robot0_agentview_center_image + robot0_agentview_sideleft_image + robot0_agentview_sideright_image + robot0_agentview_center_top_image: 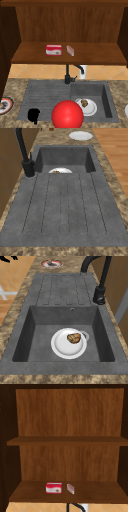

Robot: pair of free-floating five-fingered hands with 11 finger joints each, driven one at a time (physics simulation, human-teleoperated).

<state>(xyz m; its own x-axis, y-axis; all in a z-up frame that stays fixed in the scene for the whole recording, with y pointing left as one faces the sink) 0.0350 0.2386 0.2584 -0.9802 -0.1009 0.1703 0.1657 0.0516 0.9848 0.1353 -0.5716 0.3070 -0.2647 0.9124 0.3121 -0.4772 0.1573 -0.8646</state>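
Front view is led by a red ball (67, 115), seen low in the middle, in front of the sink's (50, 93) near edge; being round, it offers no long axis. What it rests on cannot be made out. The left hand (33, 115) is found just to the ball's left, near it but apart, over the near corner of the ribbed drainboard, so the ball lies to this hand's right. Nothing is held by the hand, and whether its fingers are spread or curled cannot be told. A dark shape at the far corner of the right side view is probably the same hand (5, 259). Beyond the ball, a white plate (91, 109) with a brown morsel (84, 103) is set in the basin. A red-rimmed plate (5, 105) sits on the desk (15, 87) further left.
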